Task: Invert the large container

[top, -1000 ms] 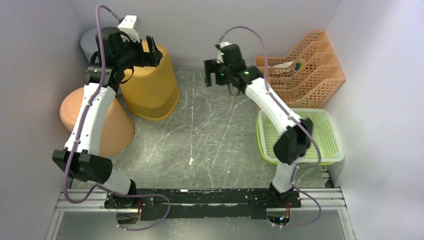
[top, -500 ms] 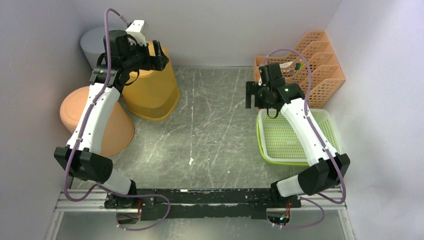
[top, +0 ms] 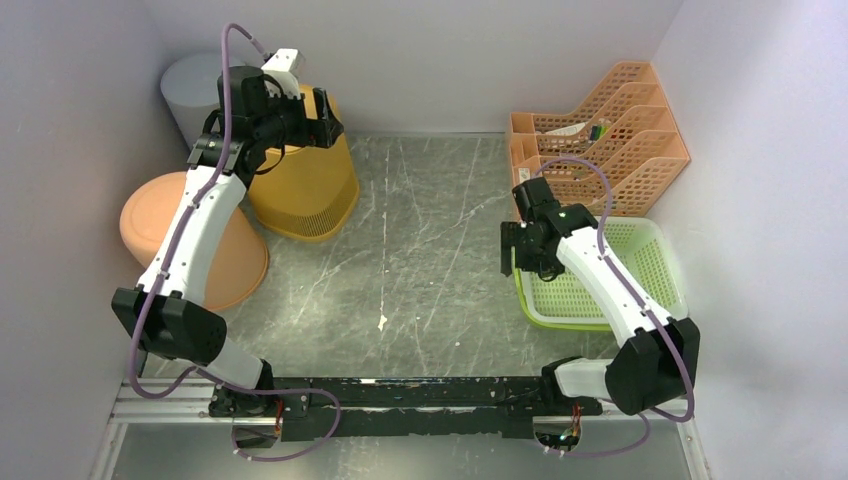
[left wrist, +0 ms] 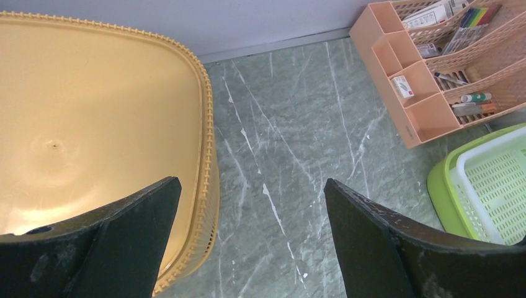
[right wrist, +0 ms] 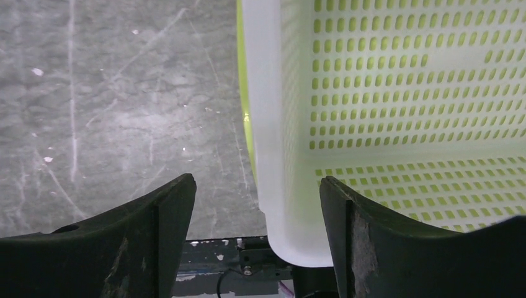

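**Item:** bin point(top: 300, 185), yellow plastic, large.
**Location:** back left of the table point(top: 420, 260). It stands mouth down with its flat base up, so it looks already turned over.
**Handling (judged):** light and thin-walled. It is stiff at the beaded edge and likely springy mid-wall. The smooth base looks slippery, so the best hold is probably the edge or the lattice band by the rim.
**Left claw** point(left wrist: 251, 182): hangs over the base's edge, spread wide, holding nothing.
**Right claw** point(right wrist: 257, 180): well away from the bin, spread above the left wall of the basket point(right wrist: 273, 124), gripping nothing.
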### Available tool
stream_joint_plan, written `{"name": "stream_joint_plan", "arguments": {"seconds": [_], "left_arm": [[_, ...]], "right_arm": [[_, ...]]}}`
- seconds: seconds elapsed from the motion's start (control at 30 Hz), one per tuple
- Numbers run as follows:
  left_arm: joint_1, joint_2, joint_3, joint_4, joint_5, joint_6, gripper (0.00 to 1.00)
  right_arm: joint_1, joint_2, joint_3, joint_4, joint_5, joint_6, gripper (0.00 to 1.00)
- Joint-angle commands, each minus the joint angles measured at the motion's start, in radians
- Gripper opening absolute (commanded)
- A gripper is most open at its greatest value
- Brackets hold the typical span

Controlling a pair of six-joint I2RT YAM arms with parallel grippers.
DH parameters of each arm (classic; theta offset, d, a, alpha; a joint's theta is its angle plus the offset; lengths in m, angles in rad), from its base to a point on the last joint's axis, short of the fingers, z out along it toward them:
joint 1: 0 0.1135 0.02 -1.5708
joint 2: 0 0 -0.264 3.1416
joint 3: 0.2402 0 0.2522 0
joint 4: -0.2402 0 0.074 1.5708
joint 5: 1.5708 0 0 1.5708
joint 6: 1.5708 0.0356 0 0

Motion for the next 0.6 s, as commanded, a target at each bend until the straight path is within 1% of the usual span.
{"name": "stream_joint_plan", "arguments": {"seconds": [0.0, 0.1, 0.2, 0.23, 0.43, 0.57], "left_arm": [[-0.009, -0.006, -0.002, 0.035, 0.013, -0.003, 0.99], [-0.009, -0.010, -0.012, 0.037, 0.014, -0.004, 0.99], [-0.009, -0.013, -0.019, 0.039, 0.013, -0.005, 0.99], [-0.009, -0.016, -0.021, 0.041, 0.012, -0.005, 0.99], [-0.009, -0.023, -0.024, 0.035, 0.003, 0.005, 0.99], [-0.009, -0.028, -0.031, 0.043, 0.002, 0.003, 0.99]], "right_arm": [[-0.010, -0.014, -0.037, 0.053, 0.043, 0.032, 0.72], [-0.019, 0.006, -0.045, 0.081, 0.068, 0.029, 0.68], [-0.026, 0.031, -0.041, 0.101, 0.097, 0.025, 0.58], [-0.027, 0.038, -0.040, 0.110, 0.101, 0.021, 0.56], [-0.040, 0.096, -0.054, 0.152, 0.107, -0.006, 0.55], [-0.055, 0.110, -0.056, 0.171, 0.150, 0.004, 0.54]]}}
